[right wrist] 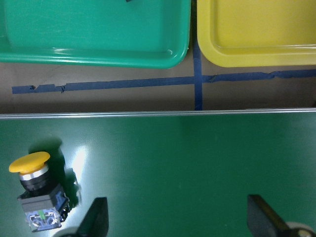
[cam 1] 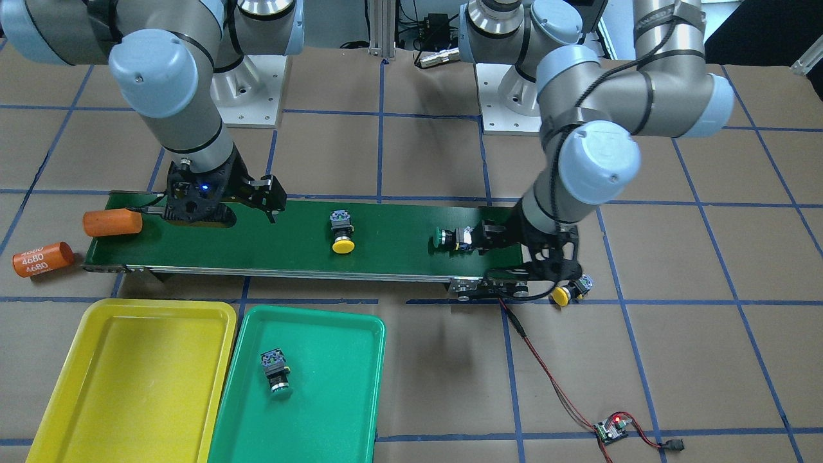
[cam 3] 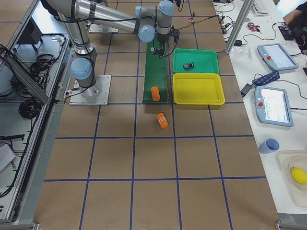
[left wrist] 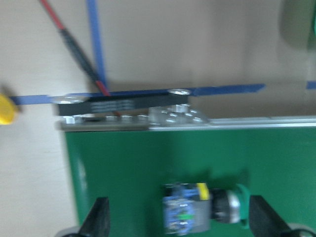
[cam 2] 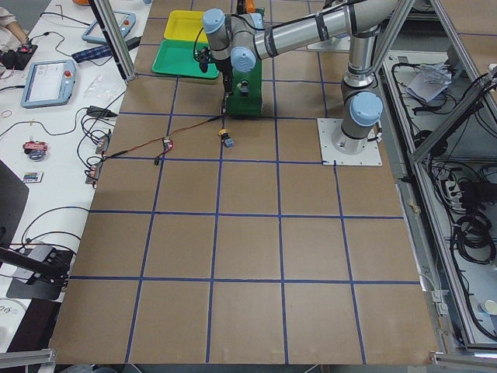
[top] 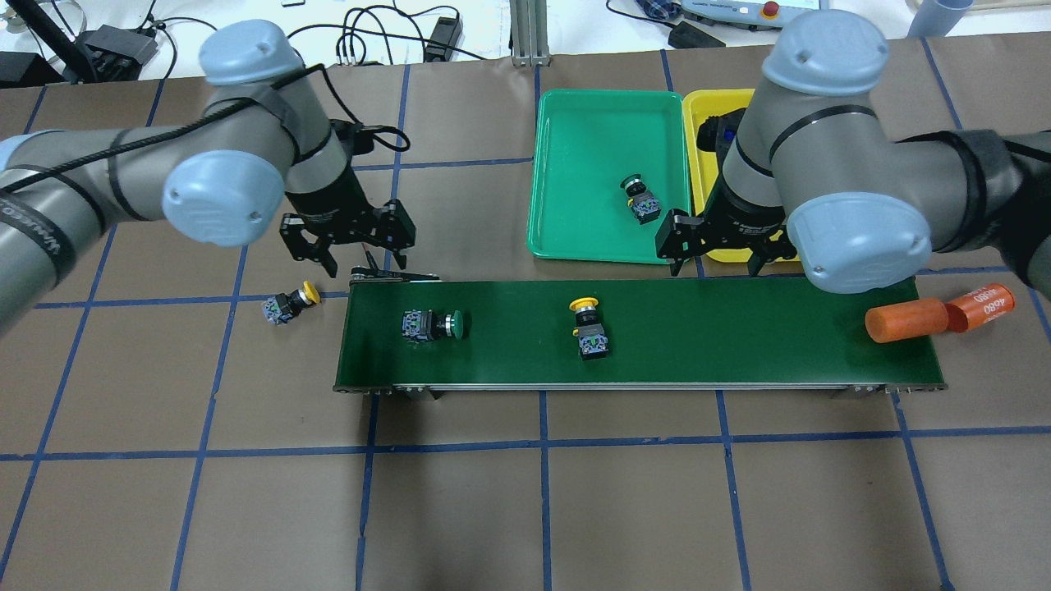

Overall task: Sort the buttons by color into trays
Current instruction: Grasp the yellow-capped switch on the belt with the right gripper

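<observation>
1. Progress: one of four buttons is sorted. A green button [cam 1: 276, 373] lies on its side in the green tray [cam 1: 334, 411]. The yellow tray [cam 1: 96, 360] holds nothing.
2. Outstanding, as judged: three buttons.
   - A second green button [cam 1: 450, 238] lies on the belt [cam 1: 398, 225], near the left arm's end.
   - A yellow button [cam 1: 343, 233] lies mid-belt.
   - A second yellow button [cam 1: 571, 292] lies off the belt on the surface [cam 1: 675, 354], just beside the belt's end.
3. Left hand [left wrist: 180, 224]: fingers spread, pinching nothing. Its wrist view shows the second green button between the fingertips in frame. The tips are above it, not down at its level. This button looks like the next pick.
4. Right hand [right wrist: 180, 219]: fingers spread, empty. It hangs over the belt near the edge facing the trays. The mid-belt yellow button sits off to one side, not between the fingers.
5. Other items: an orange cylinder [cam 1: 112, 222] lies at the belt's far end, and a second cylinder [cam 1: 44, 258] lies on the surface just beyond it. Neither belongs to the sort.
6. Writing: "4680" is printed repeatedly on the second cylinder. Nothing is legible on the first cylinder, the trays or the belt. Markings on the button bodies are too small to read.
</observation>
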Controlling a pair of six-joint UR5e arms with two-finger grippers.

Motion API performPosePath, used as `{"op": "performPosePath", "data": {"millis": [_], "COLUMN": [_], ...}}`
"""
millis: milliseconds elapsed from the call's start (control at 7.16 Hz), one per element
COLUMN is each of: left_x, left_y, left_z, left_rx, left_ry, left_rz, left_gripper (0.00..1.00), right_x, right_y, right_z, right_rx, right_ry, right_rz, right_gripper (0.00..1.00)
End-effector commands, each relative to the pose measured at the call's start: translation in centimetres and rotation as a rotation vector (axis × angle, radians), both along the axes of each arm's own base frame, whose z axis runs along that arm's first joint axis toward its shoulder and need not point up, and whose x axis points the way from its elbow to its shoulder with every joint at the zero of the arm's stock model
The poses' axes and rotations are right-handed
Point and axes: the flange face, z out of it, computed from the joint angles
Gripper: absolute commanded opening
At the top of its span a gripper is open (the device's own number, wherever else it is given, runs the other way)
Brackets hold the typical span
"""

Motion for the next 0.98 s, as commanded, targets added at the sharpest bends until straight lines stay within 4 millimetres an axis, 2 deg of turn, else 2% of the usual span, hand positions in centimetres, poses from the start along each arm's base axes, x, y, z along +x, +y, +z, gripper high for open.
{"op": "performPosePath", "data": {"millis": [0, 140, 280, 419, 559, 699, 839], "left_x": [8.6, 11.6, 15.4, 17.4, 17.1, 16.9, 16.5], "left_y": [-3.2, -3.4, -1.9, -1.5, -1.0, -0.5, -0.7], "left_z": [-3.2, -5.4, -8.1, -9.4, -10.9, -12.0, -11.8], "left_rx": [0.014, 0.027, 0.078, 0.045, 0.023, 0.003, -0.013], "left_ry": [-0.002, -0.006, 0.008, 0.001, -0.006, -0.007, 0.000], "left_rz": [0.145, 0.194, 0.270, 0.307, 0.314, 0.314, 0.309], "left_gripper": [1.00, 1.00, 1.00, 1.00, 1.00, 1.00, 1.00], "right_x": [1.2, 1.5, 3.0, 5.4, 6.7, 7.0, 7.4], "right_y": [0.0, 0.1, 0.2, 0.3, 0.1, 0.2, 0.3], "right_z": [-1.1, -1.4, -2.7, -3.9, -5.2, -5.4, -5.9], "right_rx": [0.013, 0.021, 0.044, 0.035, 0.033, 0.038, 0.059], "right_ry": [-0.004, -0.008, -0.006, -0.007, -0.009, -0.009, -0.050], "right_rz": [0.011, 0.023, 0.055, 0.101, 0.120, 0.123, 0.125], "right_gripper": [1.00, 1.00, 1.00, 1.00, 1.00, 1.00, 1.00]}}
